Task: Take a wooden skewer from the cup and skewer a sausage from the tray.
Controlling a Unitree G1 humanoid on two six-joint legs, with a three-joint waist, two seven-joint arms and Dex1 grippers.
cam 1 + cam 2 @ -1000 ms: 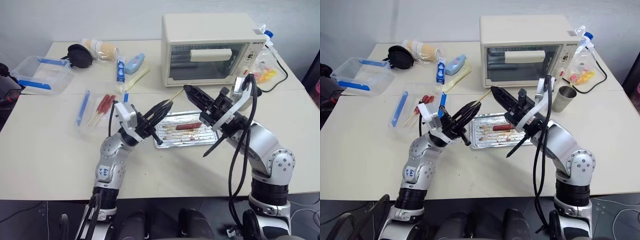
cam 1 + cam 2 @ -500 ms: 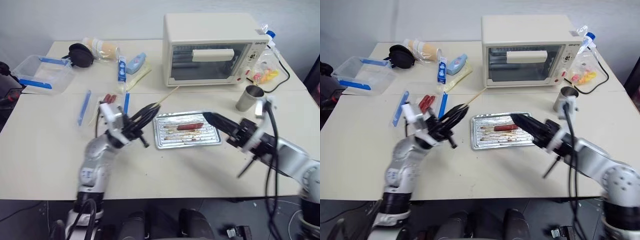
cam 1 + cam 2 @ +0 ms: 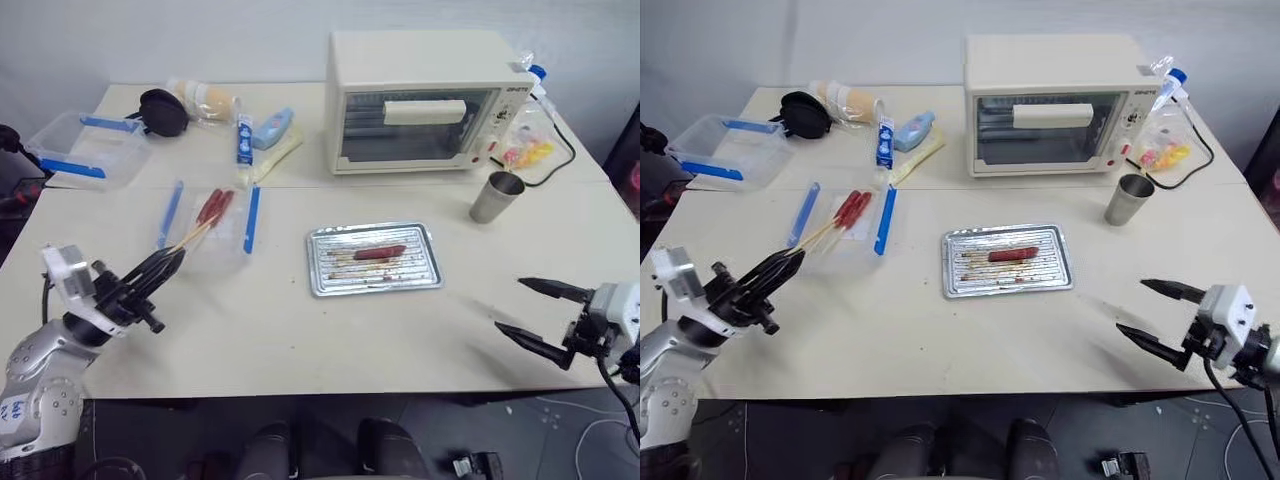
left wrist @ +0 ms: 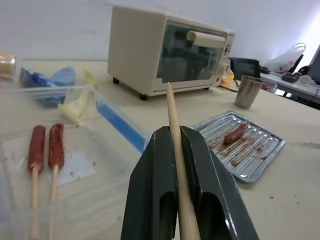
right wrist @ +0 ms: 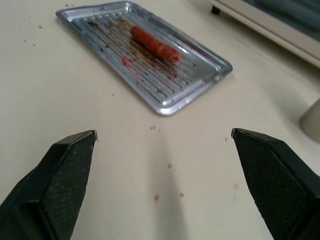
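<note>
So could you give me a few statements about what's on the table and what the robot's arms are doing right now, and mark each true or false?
1. The left end effector is shut on a skewer. True.
2. One sausage lies in the tray. True.
3. The right end effector grips the sausage. False: its jaws are open and hold nothing, short of the tray.
4. The cup stands inside the tray. False: it stands on the table beside the oven.
5. The oven door is open. False: it is shut.
</note>
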